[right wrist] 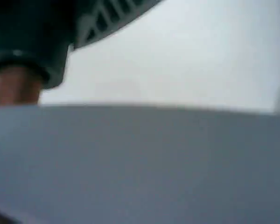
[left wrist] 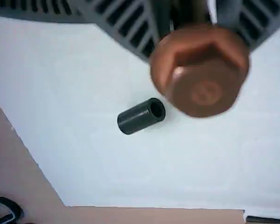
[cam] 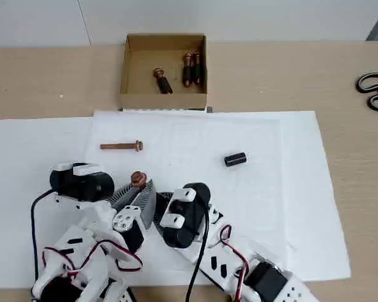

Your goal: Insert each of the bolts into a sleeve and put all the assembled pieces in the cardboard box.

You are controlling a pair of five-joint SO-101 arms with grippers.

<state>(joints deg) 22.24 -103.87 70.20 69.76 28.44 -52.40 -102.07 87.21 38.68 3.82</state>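
The left pincer (cam: 137, 192) is closed on the held bolt (left wrist: 199, 70). The head points up toward the high camera, so the long axis is approx. vertical. The right pincer (cam: 152, 204) sits just beside it; whether it is open or closed I cannot tell. The right wrist view adds a fitted sleeve (right wrist: 32, 60) around the copper shaft, a part which the head covers from above. I judge this piece nearly ready, so the next move turns on the cardboard box (cam: 164, 100). It lies straight ahead at the far side of the desk (cam: 44, 75), w/ three assembled pieces (cam: 188, 70) inside. The loose bolt (cam: 121, 146) lies crosswise, nearer the left arm; the loose sleeve (left wrist: 141, 115) is nearer the right.
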